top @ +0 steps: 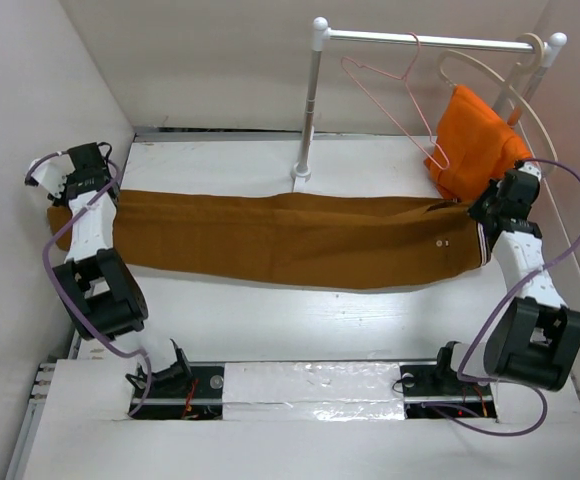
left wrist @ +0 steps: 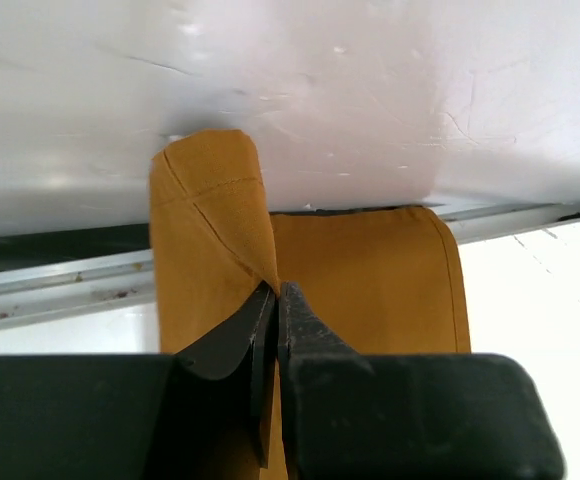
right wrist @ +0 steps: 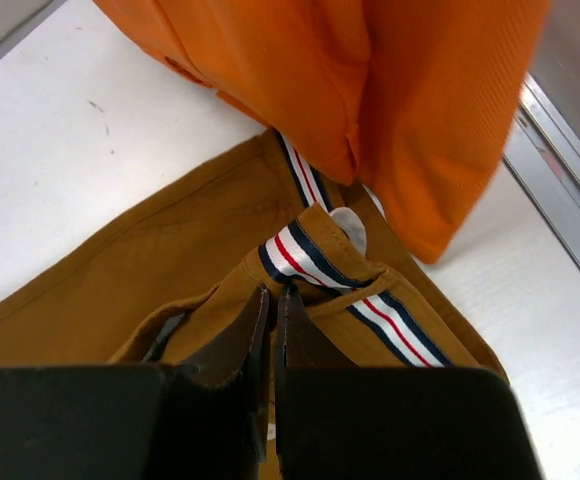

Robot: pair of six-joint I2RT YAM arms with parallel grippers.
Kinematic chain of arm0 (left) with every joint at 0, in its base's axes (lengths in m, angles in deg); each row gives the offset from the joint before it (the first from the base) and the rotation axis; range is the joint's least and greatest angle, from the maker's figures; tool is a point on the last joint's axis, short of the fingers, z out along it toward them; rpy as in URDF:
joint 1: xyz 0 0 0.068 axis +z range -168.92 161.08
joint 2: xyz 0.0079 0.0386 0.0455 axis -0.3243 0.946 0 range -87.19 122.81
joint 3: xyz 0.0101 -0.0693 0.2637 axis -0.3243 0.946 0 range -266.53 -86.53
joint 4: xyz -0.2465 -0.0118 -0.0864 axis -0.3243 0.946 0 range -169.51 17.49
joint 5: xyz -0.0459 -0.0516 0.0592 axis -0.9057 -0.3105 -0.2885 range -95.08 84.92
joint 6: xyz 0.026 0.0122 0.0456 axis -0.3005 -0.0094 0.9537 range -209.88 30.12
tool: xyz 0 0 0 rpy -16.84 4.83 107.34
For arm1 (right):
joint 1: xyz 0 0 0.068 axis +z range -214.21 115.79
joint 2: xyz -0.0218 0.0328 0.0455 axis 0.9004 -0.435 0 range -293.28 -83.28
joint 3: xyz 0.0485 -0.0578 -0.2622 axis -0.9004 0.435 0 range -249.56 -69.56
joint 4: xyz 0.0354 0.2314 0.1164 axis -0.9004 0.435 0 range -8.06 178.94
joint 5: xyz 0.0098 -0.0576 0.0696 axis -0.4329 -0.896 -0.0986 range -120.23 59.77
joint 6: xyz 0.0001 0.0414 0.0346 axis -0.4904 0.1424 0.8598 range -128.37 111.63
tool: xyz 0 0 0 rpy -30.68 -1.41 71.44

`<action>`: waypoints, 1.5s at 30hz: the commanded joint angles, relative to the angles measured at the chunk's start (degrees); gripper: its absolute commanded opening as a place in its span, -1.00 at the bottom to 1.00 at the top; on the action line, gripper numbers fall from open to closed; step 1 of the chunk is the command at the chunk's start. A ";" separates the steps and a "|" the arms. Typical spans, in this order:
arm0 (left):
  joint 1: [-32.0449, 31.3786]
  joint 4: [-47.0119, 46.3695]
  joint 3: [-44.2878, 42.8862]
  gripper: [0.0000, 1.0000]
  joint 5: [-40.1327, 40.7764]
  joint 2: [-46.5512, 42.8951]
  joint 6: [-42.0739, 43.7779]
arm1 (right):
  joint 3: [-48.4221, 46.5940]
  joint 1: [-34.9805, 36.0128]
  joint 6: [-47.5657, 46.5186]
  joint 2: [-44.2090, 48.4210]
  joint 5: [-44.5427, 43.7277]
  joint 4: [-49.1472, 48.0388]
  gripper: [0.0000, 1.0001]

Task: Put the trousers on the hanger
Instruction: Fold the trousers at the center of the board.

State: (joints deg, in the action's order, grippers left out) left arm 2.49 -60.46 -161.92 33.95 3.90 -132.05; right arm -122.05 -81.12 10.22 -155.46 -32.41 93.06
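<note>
Though partly arm-hidden, trousers (top: 290,235) outstretched.

Trousers (top: 300,240) cuff partly hidden behind left arm (top: 92,225); orange garment (right wrist: 420,110) cropped.

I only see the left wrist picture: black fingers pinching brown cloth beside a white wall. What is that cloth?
Observer: The leg end of trousers that are held stretched above the table, as the top view shows.
Visitor: Is anything holding the other end?
Observer: Yes, the right gripper is shut on the striped waistband.
Visitor: Where is the hanger?
Observer: The pink hanger hangs on a rail at the back, beside an orange garment.
</note>
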 commanded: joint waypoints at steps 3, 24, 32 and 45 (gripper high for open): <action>0.21 -0.94 -6.42 -1.00 4.30 5.58 2.97 | -9.29 -0.58 -2.41 -5.33 -1.16 -9.00 -1.00; -2.95 -1.74 -27.78 -0.88 1.93 28.35 9.83 | -22.31 2.58 -4.53 -27.92 -1.96 -10.49 -0.74; -4.01 -5.16 -25.87 -0.10 -0.27 27.83 13.61 | -20.82 4.95 -5.14 -24.78 -1.69 -9.88 0.11; -4.53 -4.72 -10.49 0.50 -2.81 15.53 9.75 | 3.34 5.57 -6.02 3.34 -1.61 -12.96 0.43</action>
State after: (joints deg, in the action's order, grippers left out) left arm -1.71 -64.86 -174.73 31.98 25.86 -120.45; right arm -124.57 -75.30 4.84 -156.16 -33.43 83.64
